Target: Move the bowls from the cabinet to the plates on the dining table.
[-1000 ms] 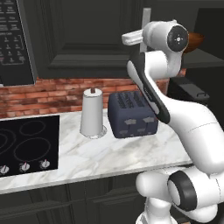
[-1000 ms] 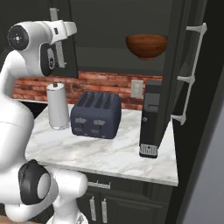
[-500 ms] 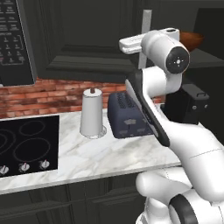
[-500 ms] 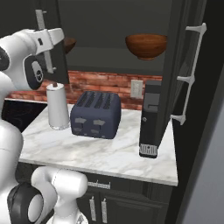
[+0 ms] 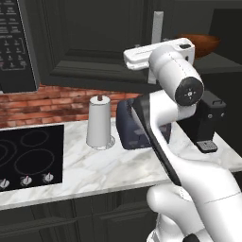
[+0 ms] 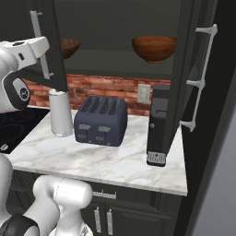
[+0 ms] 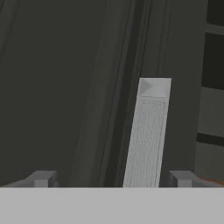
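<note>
Two reddish-brown wooden bowls sit on the shelf of the dark cabinet [image 6: 115, 23]. One bowl [image 6: 154, 48] [image 5: 198, 43] stands in full view at the right. The other bowl [image 6: 69, 47] is half hidden behind the left cabinet door [image 6: 54, 69]. My gripper [image 7: 111, 179] is open at that door's silver bar handle [image 7: 148, 131] [image 6: 39, 44] [image 5: 157, 28]. The handle lies between the fingertips, closer to the right one [image 7: 181, 178]. The plates and the dining table are out of view.
On the marble counter [image 6: 106, 161] under the cabinet stand a dark toaster [image 6: 101, 122], a white paper-towel roll [image 6: 61, 113] and a black coffee machine [image 6: 158, 124]. The right cabinet door [image 6: 198, 83] stands open. A cooktop [image 5: 28, 153] and a microwave [image 5: 16, 45] are at the left.
My hand has swung left with the left cabinet door's handle, and that door has opened wider. The second bowl now shows behind its edge.
</note>
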### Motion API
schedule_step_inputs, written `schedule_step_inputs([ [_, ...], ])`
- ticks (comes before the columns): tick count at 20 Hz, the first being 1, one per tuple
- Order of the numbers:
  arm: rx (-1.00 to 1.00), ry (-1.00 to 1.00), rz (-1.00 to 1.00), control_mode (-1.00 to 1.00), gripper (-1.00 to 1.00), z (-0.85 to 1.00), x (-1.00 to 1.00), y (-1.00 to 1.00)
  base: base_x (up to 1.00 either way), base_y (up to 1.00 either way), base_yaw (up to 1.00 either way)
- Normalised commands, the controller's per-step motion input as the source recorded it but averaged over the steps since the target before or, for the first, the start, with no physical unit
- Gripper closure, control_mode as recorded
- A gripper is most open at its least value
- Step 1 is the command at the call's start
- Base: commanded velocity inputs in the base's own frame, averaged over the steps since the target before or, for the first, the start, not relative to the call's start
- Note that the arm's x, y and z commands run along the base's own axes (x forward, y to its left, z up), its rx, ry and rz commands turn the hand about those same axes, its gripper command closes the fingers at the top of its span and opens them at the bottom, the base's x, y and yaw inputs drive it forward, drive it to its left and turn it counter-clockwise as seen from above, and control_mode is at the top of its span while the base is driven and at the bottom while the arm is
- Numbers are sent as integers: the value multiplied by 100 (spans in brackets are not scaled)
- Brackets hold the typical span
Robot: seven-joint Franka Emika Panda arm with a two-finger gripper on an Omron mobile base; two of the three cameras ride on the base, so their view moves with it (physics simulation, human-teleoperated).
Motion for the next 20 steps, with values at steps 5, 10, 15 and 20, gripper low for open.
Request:
schedule_step_inputs([
  [5,0,-5,0,-100,-100,4,-53,-3,0,0,0],
  [10,0,-4,0,-100,-100,7,-59,-27,0,0,0],
  [15,0,-2,0,-100,-100,8,-67,-40,0,0,0],
  [20,0,0,0,-100,-100,0,-44,-46,0,0,0],
])
